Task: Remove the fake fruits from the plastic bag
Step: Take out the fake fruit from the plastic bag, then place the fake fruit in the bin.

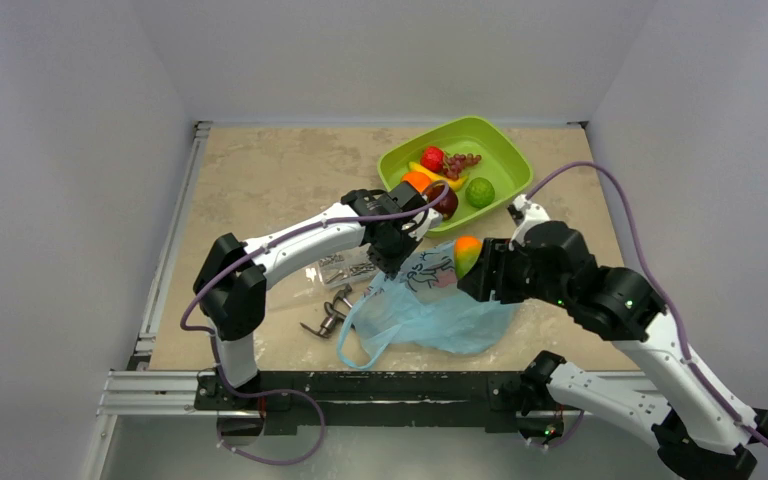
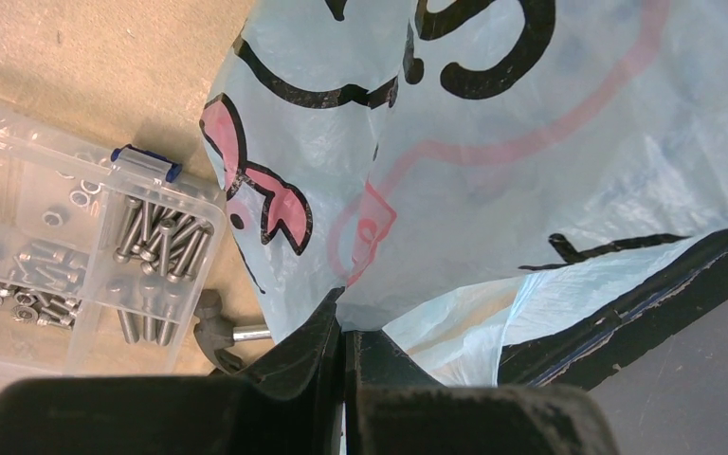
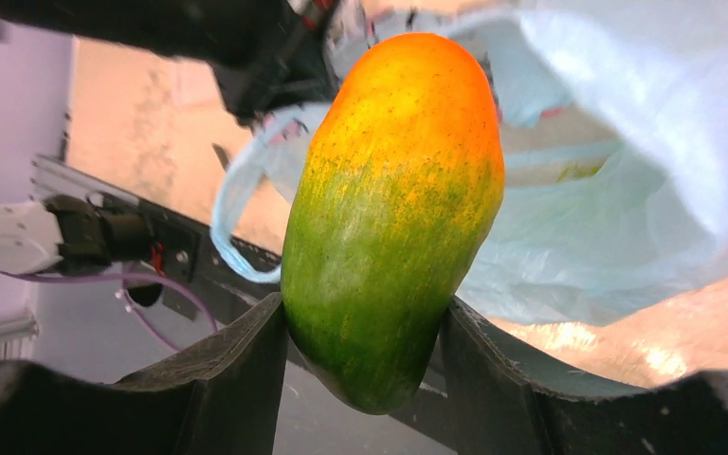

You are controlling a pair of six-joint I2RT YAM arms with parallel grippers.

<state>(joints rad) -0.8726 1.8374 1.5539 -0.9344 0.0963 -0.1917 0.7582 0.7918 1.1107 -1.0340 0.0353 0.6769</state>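
Note:
My right gripper (image 1: 465, 265) (image 3: 365, 308) is shut on a fake fruit, an orange-and-green mango (image 1: 467, 254) (image 3: 393, 209), and holds it just above the mouth of the light-blue plastic bag (image 1: 430, 312) (image 3: 626, 142). The bag lies crumpled on the table between the arms. My left gripper (image 1: 397, 262) (image 2: 344, 318) is shut on a fold of the bag's upper edge (image 2: 493, 190), which carries black and pink print. More fake fruits lie in the green tray (image 1: 505, 140): a red one (image 1: 432, 158), red grapes (image 1: 461, 162), a green one (image 1: 479, 191), an orange (image 1: 416, 180) and a dark plum (image 1: 446, 200).
A clear box of screws (image 1: 345, 268) (image 2: 66, 256) sits left of the bag under the left arm. Grey metal tools (image 1: 330, 315) (image 2: 213, 332) lie near the bag's loop handle. The table's black front rail (image 1: 380, 385) runs just below the bag.

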